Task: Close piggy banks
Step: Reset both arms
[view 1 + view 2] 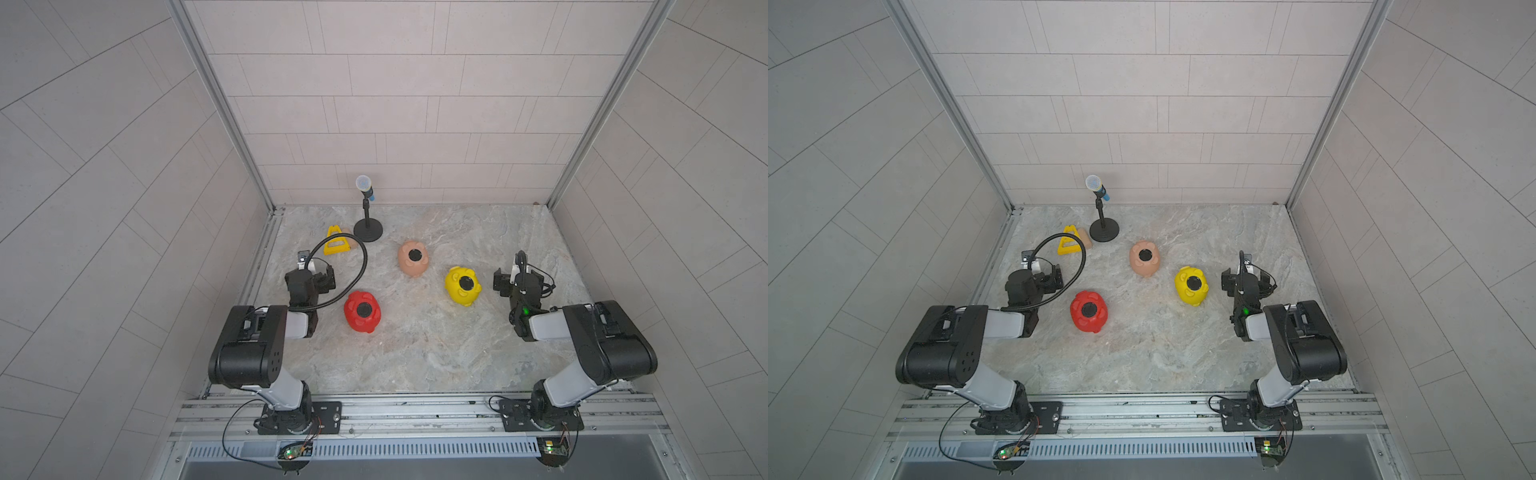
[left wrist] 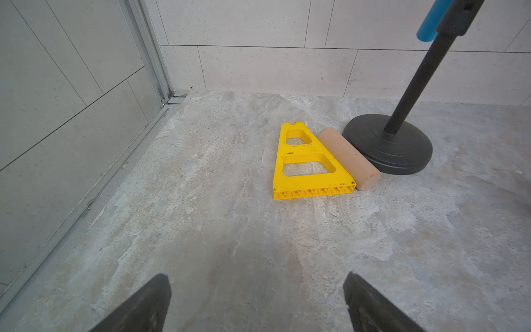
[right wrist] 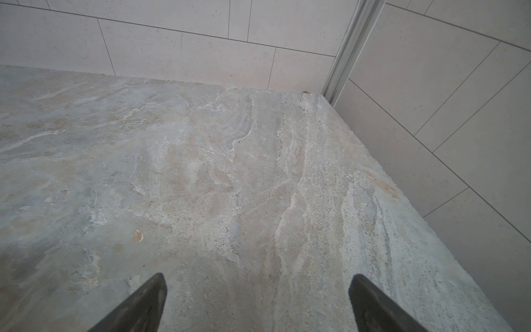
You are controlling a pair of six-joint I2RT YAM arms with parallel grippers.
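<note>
The red pig (image 1: 352, 321), pink pig (image 1: 408, 270) and yellow pig (image 1: 453, 293) lay belly-up on the bench (image 1: 415, 357), likely so their black plugs (image 1: 364, 309) faced upward for pressing. The left pincer (image 2: 255, 287) and right pincer (image 3: 257, 287) gaped empty at the sides.

I count the following items in my work area, as seen in both top views and my wrist views.

Piggy banks, three in total: one red piggy bank (image 1: 372, 322), one yellow piggy bank (image 1: 454, 291), one peach-pink piggy bank (image 1: 409, 268).

Three black round plugs (image 1: 364, 309) (image 1: 414, 254) (image 1: 466, 284), one per bank.

One yellow triangular frame (image 2: 298, 149), having two cut-outs.

One tan cylinder (image 2: 349, 158).

One microphone (image 1: 364, 185), with one round-base stand (image 2: 408, 155).

Grippers, two in total: one left gripper (image 2: 256, 276) and one right gripper (image 3: 258, 275).
</note>
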